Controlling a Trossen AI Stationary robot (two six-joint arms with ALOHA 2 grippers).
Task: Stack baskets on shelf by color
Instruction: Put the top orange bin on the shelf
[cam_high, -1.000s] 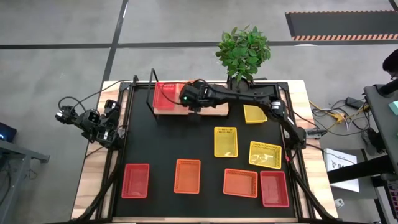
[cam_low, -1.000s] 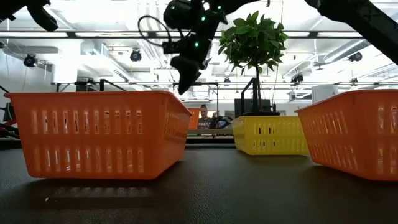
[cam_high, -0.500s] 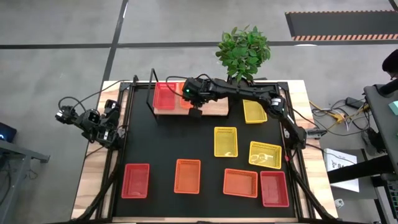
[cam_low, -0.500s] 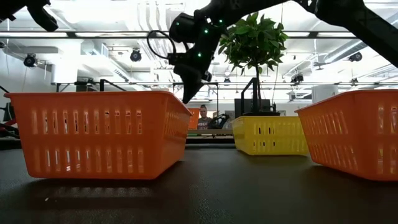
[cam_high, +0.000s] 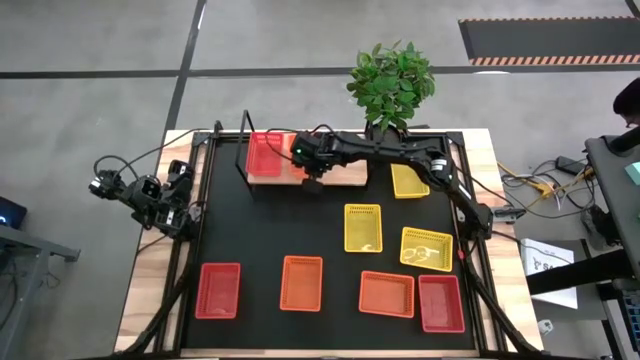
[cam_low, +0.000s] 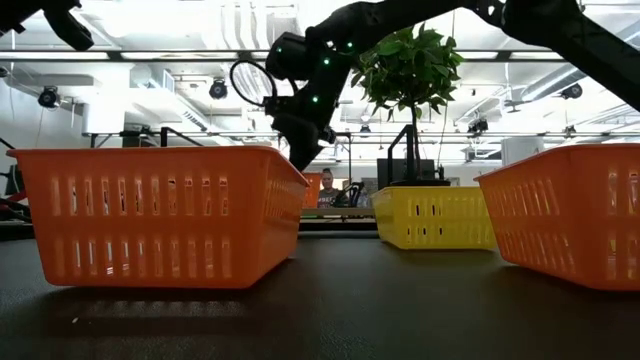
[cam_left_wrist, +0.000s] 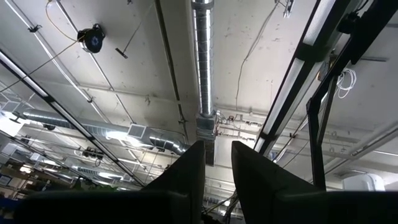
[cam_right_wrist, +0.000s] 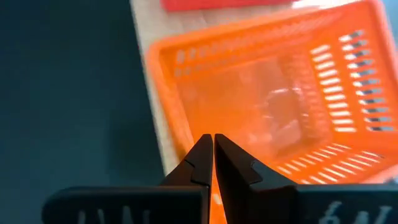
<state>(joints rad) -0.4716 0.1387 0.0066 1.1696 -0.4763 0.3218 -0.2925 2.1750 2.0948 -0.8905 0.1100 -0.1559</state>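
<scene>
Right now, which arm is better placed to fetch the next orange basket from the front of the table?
The right. Its tool, shut and empty, hangs over the shelf beside the placed orange basket; the left arm is folded off the table's left edge.

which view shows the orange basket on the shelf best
The right wrist view: the orange basket fills it, mesh walls and floor plain, behind the shut right pincer. The high view shows only a sliver beneath the arm. The low view shows a distant corner; the left wrist view, none.

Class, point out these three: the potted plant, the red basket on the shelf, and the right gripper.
potted plant (cam_high: 391, 82), high view, on its leaves.
red basket on the shelf (cam_high: 264, 155), high view, on its floor.
right gripper (cam_right_wrist: 213, 147), right wrist view, between its shut fingertips.
</scene>
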